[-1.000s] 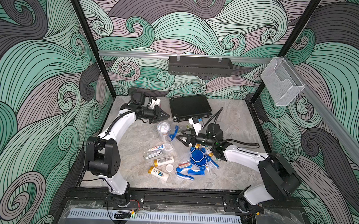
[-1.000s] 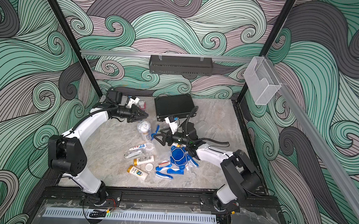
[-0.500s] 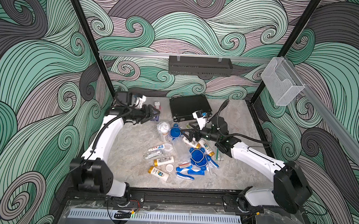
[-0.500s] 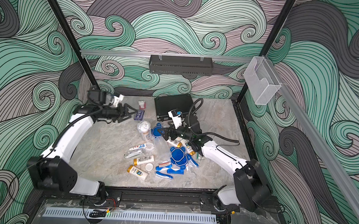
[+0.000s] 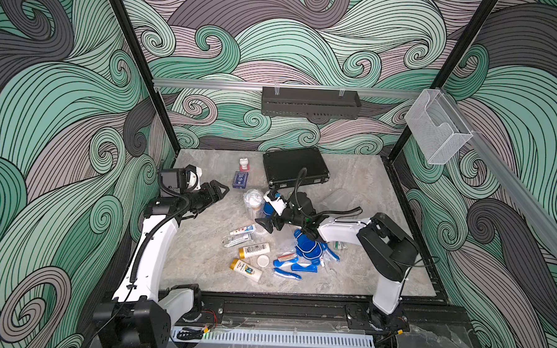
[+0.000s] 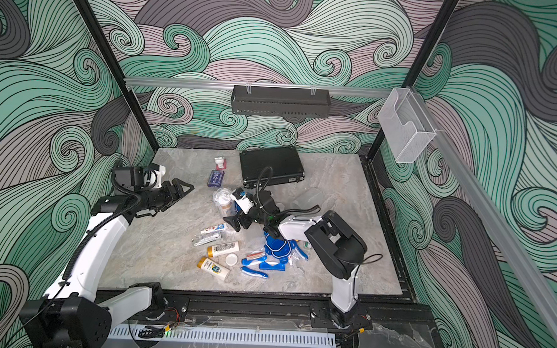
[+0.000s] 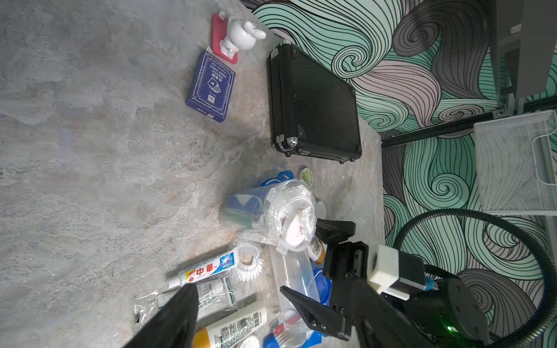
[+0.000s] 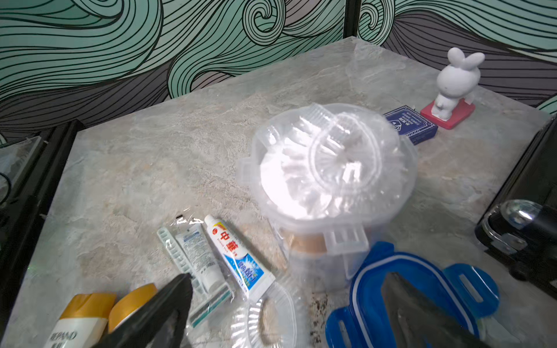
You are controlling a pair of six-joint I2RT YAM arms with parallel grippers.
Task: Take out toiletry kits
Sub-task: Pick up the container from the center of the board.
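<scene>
Marble tabletop | left pincer wide, arm bent | right pincer wide, low beside tumbler

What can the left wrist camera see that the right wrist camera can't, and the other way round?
Only the left wrist view shows the mesh basket on the wall and a small round green object. Only the right wrist view shows the table's far left corner with the black post behind it. Both show the white rabbit figurine, the dark-blue card box, the clear tumbler and the toothpaste tube.
</scene>
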